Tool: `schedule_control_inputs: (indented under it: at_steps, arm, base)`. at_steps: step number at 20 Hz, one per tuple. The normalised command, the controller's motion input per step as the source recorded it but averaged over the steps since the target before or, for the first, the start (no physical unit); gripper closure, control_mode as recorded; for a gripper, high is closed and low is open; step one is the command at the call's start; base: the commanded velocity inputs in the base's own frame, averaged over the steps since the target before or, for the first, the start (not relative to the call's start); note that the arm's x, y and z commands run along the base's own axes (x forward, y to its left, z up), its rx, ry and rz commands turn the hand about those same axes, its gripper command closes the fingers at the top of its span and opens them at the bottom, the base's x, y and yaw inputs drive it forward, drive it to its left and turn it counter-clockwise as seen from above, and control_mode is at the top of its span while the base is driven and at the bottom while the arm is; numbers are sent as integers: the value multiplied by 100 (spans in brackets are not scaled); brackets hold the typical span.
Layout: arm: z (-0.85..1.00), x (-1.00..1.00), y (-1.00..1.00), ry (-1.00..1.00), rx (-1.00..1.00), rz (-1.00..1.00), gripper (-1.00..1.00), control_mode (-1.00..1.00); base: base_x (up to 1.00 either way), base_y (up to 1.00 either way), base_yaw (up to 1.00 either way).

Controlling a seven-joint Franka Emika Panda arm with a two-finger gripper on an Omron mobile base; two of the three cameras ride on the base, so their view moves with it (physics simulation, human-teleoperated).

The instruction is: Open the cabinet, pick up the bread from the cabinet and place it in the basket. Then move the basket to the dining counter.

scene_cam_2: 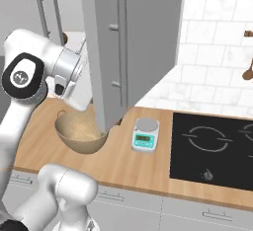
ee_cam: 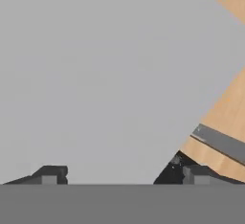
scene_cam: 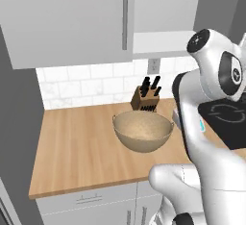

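Observation:
The cabinet's right door (scene_cam_2: 143, 42) stands swung out toward me, its silver bar handle (scene_cam_2: 122, 52) facing the right base view. The left door (scene_cam: 72, 17) is shut. A strip of white shelf (scene_cam: 158, 41) shows inside. The tan basket (scene_cam: 142, 130) sits on the wooden worktop in front of the knife block; in the right base view the open door covers part of the basket (scene_cam_2: 76, 131). My gripper (ee_cam: 123, 175) is open, its fingertips (ee_cam: 50, 175) close against the flat grey door face, with nothing between them. The bread is hidden. The dining counter is out of view.
A knife block (scene_cam: 146, 96) stands against the tiled wall behind the basket. A small kitchen scale (scene_cam_2: 146, 134) sits right of the basket, and a black cooktop (scene_cam_2: 212, 146) lies further right. Wooden utensils (scene_cam_2: 248, 72) hang on the wall. Low grey drawers (scene_cam: 91, 200) run under the worktop.

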Motion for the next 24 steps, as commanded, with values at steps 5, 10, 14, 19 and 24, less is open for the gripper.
schedule_control_inputs:
  at_steps: [5,10,14,19,24]
  arm:
    - [26,0,-100,-6,13,-7,-100,-100]
    - [30,0,-88,-6,13,-6,-100,-100]
    - [0,2,-6,-8,5,-2,-100,-100]
    - [-4,2,63,-11,-1,1,-100,-100]
    - [-5,0,100,-6,-4,11,-100,-100]
  base:
    - [0,0,0]
    - [0,0,0]
    - [0,0,0]
    - [0,0,0]
    - [0,0,0]
